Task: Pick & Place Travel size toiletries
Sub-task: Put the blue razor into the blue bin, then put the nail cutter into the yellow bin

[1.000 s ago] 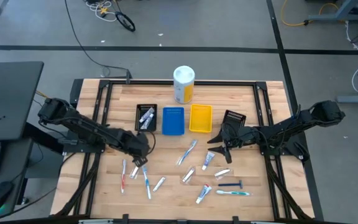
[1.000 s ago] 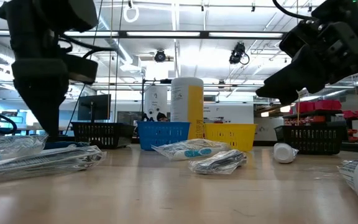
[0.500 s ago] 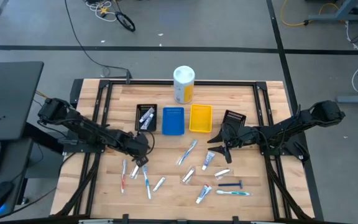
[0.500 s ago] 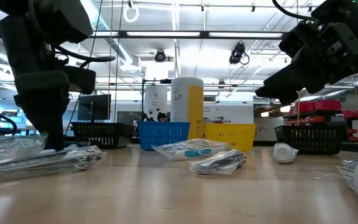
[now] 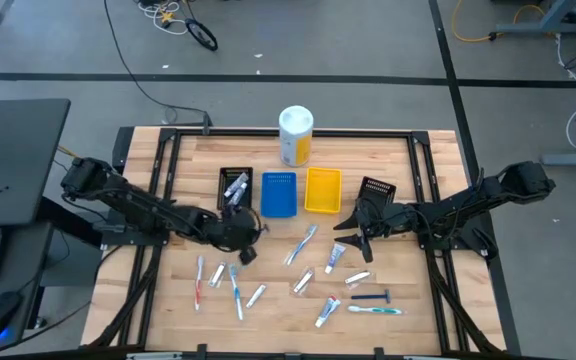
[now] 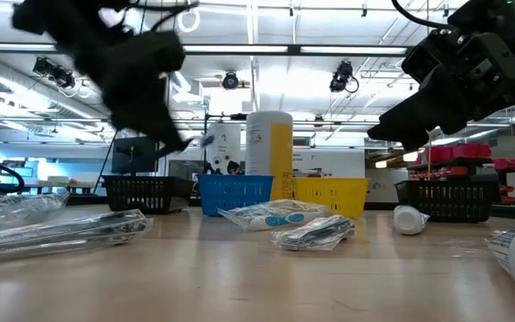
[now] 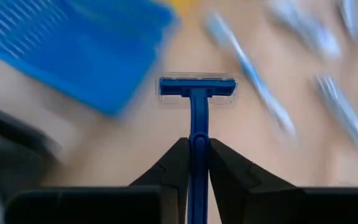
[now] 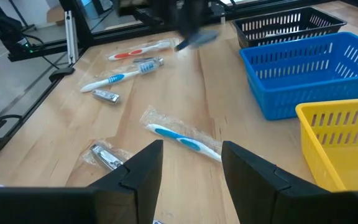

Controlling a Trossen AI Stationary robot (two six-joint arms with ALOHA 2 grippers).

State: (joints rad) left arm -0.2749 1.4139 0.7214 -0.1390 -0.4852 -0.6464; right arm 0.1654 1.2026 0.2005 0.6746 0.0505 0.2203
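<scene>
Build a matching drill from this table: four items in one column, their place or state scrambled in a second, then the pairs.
Items:
1. blue razor
2. black bin
3. yellow bin
4. right gripper

Places or states:
A. holds small tubes
B. between the blue bin and another black bin
C. open, holding nothing
D. clamped by its handle in the left gripper

Pairs: 1-D, 2-A, 3-B, 4-C

No readable text anywhere. Canister [image 6: 269, 153] label print at table's far edge too small to make out. No brands, numbers, signs.
</scene>
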